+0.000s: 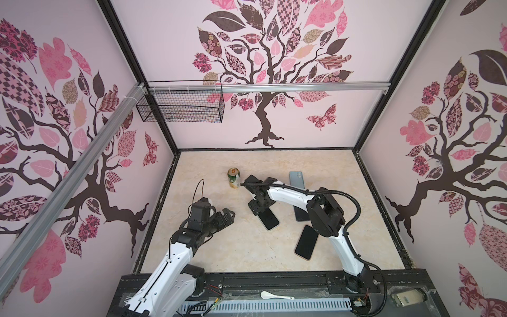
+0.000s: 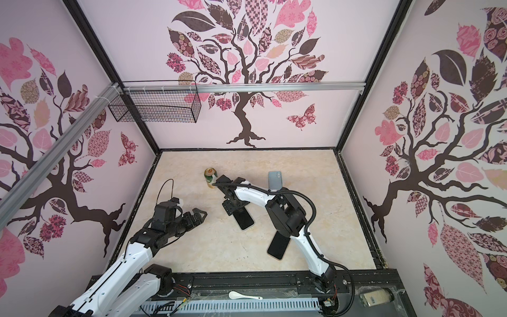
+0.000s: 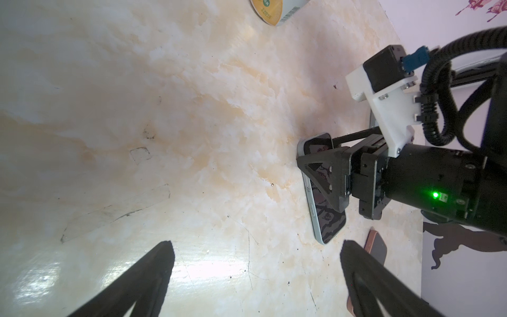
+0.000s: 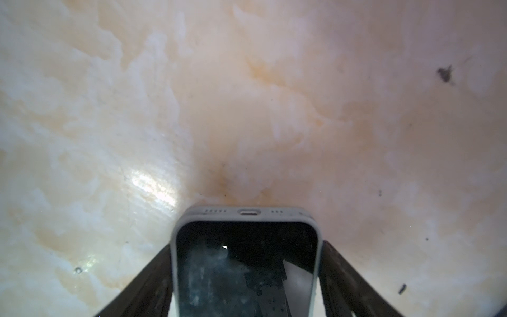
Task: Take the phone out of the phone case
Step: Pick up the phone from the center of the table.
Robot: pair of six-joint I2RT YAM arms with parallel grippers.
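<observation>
Cased phone (image 1: 270,220) lies screen-up at the table (image 1: 219,247) centre, right gripper (image 4: 247,247) straddling its long edges; we can't tell if it's clamped. The left gripper (image 1: 226,216) hangs wide open, empty, further left. Risk: squeezing the case (image 4: 247,212) rim pins phone inside, so both lift together.

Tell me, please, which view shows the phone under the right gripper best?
The right wrist view: the phone fills the foreground between the fingers, port visible. The left wrist view shows its side and screen; both top views show only its near half.
</observation>
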